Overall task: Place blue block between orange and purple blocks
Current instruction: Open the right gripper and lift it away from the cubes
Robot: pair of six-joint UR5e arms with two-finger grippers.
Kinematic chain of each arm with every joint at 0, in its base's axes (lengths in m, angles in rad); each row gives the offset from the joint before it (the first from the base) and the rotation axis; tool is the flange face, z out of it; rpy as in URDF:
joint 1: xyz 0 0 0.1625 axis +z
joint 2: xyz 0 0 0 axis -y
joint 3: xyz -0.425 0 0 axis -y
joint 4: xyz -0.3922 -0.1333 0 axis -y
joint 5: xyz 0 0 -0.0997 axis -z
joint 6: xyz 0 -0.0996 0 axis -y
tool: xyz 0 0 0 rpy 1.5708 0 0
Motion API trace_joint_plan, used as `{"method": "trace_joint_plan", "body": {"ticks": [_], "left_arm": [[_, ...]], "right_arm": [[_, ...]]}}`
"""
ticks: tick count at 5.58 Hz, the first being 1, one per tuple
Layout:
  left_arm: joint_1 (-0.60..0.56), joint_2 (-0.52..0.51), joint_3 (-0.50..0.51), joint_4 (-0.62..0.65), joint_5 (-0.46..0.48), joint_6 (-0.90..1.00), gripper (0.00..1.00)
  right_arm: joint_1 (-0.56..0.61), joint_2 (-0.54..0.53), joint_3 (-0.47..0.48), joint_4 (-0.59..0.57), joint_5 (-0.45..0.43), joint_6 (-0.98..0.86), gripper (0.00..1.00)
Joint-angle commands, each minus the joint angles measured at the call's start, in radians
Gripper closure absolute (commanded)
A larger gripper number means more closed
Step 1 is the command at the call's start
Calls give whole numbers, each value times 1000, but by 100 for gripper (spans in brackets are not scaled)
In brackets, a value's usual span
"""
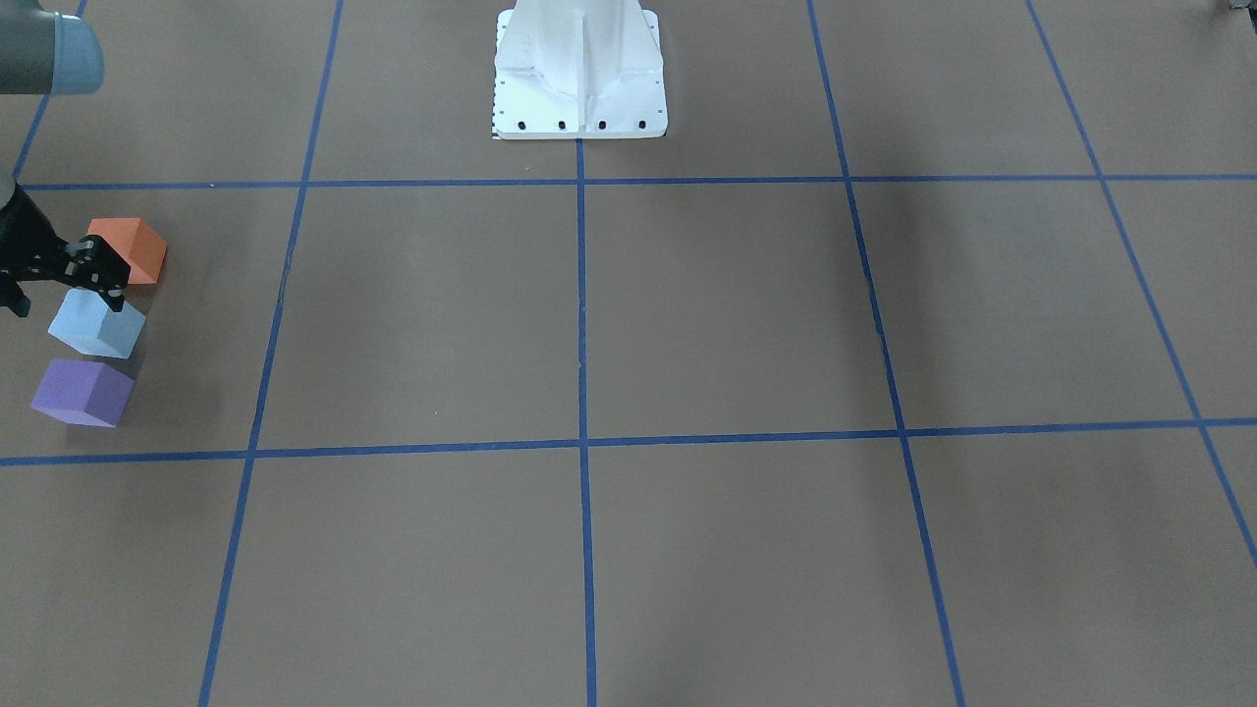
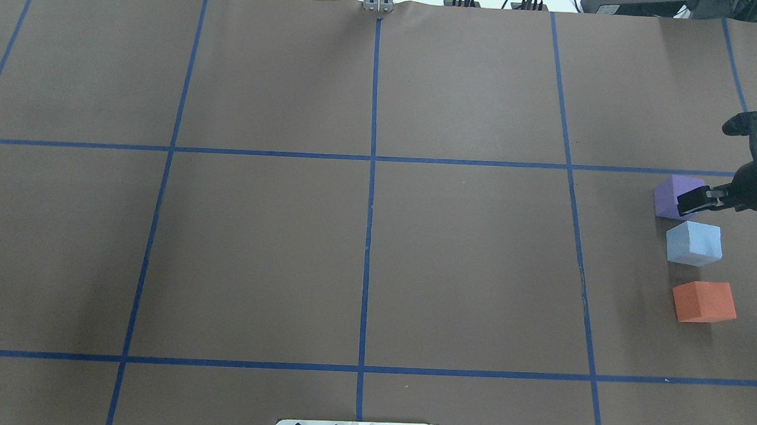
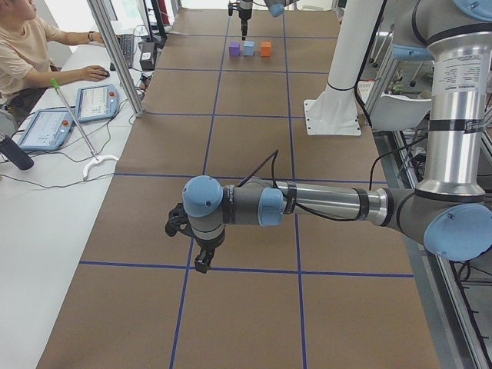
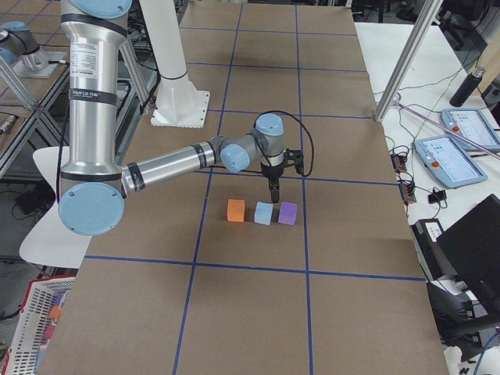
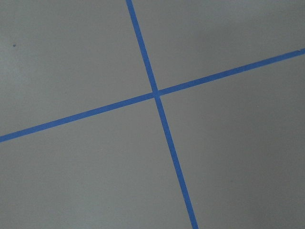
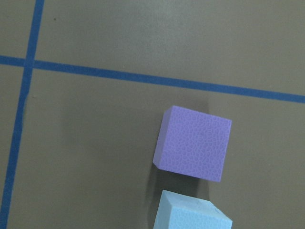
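right gripper [image 4: 273, 187] hangs point-down over the row of blocks by the table's [image 2: 414, 271] right edge, roughly midway between its near and far edges. in the front-facing view its fingers look spread apart, with nothing between them. the blue block [image 2: 694, 243] sits on the paper between the orange block [image 2: 704, 302] and the purple block [image 6: 193, 143], so the placement reads as made. what's in hand, by my call, is getting clear.

doing that well means going straight up first, fingers kept wide, with no sideways sweep until the tips are well above the block tops. purple sits close beside blue and these look like light foam, so one brush of a finger would likely slide it and spoil the line. only then swing back toward the right edge.

left gripper [image 3: 201, 265] is near the table's left edge, above a crossing of blue tape. it shows only in the side view, so i cannot tell whether it's apart or together.

now the blue block itself: a pale sky-blue cube with a finely pebbled, foam-like skin and crisp edges. it rests flat on one face and is turned a touch off square to its neighbours. there's a narrow gap to purple, a wider one to orange, and it touches neither. the row runs a little staggered rather than dead straight.
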Motion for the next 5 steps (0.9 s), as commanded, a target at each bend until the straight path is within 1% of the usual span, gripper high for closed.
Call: {"method": "trace_joint_plan", "body": {"ticks": [1,2,3,4,5], "left_arm": [[0,1,1,0,0,0,0],[0,2,1,1,2,2,0],[0,2,1,2,2,4,0],[0,4,3,3,3,5,0],[0,4,3,3,5,5,0]], "right_arm": [[212,-6,-118,-4,105,-353,1],[338,-6,-225,-4,151,-566,1],[455,-6,-270,-34,198,-648,1],[518,4,-219,-138,200,-669,1],[510,-5,-199,-164,180,-671,0]]}}
